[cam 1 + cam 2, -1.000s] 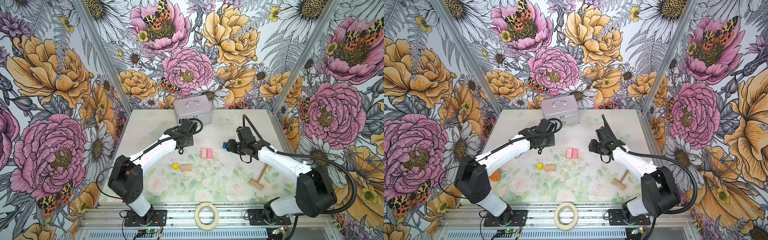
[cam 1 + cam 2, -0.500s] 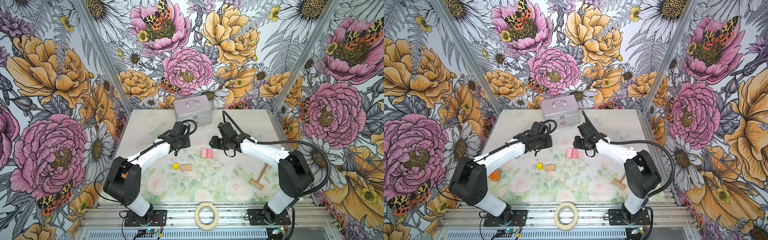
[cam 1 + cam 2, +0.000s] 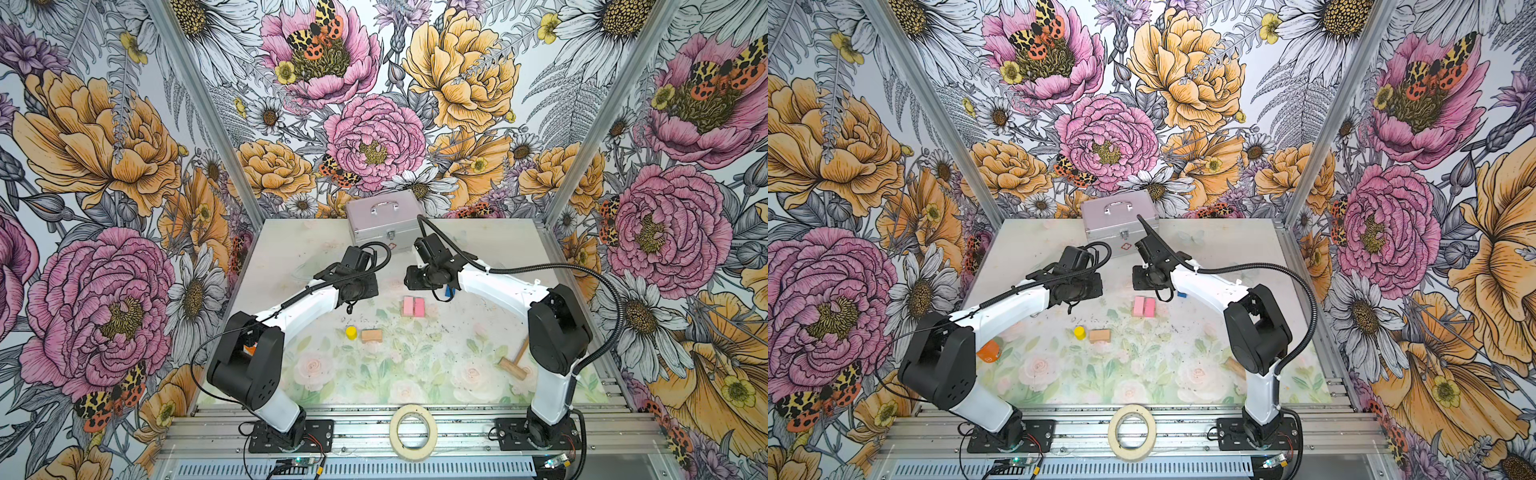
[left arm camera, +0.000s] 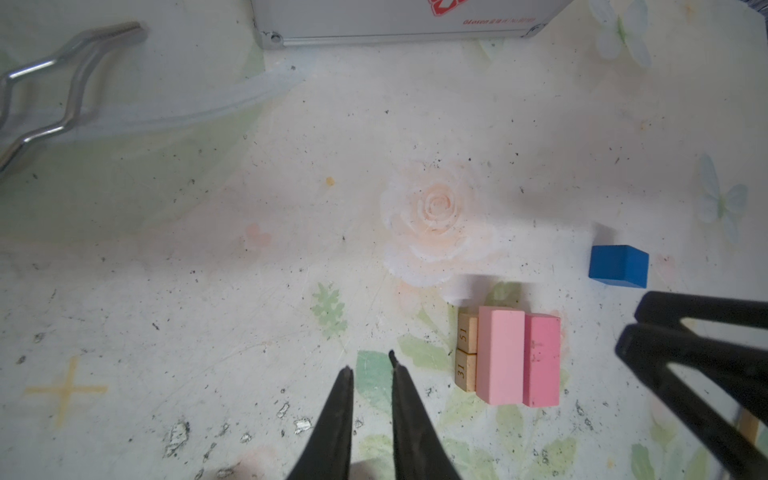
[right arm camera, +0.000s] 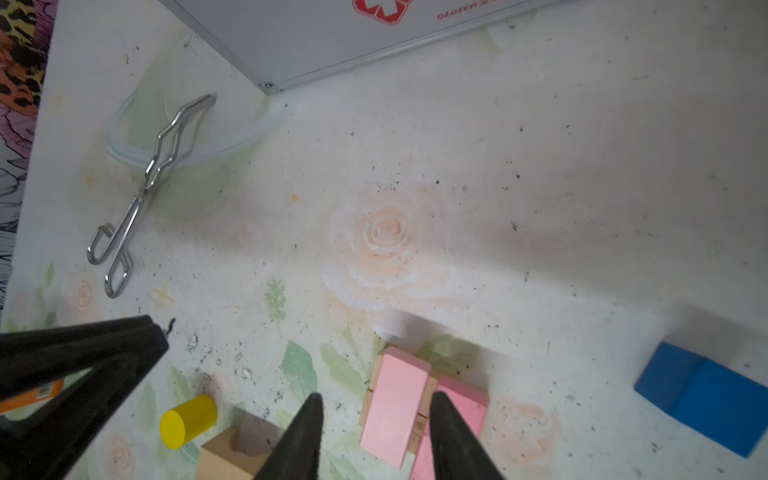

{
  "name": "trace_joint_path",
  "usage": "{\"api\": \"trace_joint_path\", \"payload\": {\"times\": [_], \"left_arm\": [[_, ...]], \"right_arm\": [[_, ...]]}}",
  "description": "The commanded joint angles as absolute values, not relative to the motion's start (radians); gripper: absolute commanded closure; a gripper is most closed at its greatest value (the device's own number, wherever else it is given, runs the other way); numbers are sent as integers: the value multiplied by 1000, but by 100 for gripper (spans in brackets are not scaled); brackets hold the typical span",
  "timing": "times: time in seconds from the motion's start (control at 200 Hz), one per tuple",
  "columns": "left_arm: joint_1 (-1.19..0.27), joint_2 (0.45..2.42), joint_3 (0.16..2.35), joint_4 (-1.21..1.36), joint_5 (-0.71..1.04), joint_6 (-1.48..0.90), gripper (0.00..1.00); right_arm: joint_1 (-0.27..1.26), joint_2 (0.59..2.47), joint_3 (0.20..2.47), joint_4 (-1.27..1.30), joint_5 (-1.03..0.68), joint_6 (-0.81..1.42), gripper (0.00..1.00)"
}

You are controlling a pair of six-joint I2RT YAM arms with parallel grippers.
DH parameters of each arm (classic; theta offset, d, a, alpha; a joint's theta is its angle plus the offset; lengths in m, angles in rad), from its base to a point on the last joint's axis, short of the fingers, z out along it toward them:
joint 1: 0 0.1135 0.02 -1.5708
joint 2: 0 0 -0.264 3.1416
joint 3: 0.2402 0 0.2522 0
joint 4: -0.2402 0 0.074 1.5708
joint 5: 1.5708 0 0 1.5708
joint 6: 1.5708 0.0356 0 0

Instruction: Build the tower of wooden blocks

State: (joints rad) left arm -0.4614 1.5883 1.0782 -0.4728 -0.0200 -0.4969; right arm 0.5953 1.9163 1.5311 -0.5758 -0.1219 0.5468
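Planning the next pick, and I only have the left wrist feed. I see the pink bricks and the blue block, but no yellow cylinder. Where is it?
Observer: In both top views the yellow cylinder sits below and to the left of the pink bricks, well clear of them.
Operator: Any tan brick out there too?
Observer: Yes, one tan brick just right of the cylinder, close but apart.
Operator: What's the right hand doing?
Observer: In the right wrist view the right hand is open and holds nothing, with one finger on each side of the lighter pink brick. I can't tell whether it touches.
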Motion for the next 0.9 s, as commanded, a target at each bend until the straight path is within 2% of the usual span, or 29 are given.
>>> {"api": "trace_joint_path", "payload": {"times": [0.0, 0.07, 0.17, 0.891], "left_arm": [[-453, 1559, 1063, -453, -17, -484, 80], [-453, 1554, 1058, -454, -18, -485, 80], [-453, 1548, 1052, -454, -20, -486, 80], [-455, 1566, 1058, -454, -8, -491, 81]], "right_arm": [[560, 1996, 1620, -609, -199, 485, 79], [551, 2030, 1663, -638, -215, 465, 91], [548, 2055, 1689, -667, -223, 448, 100], [558, 2144, 1689, -688, -287, 445, 100]]}}
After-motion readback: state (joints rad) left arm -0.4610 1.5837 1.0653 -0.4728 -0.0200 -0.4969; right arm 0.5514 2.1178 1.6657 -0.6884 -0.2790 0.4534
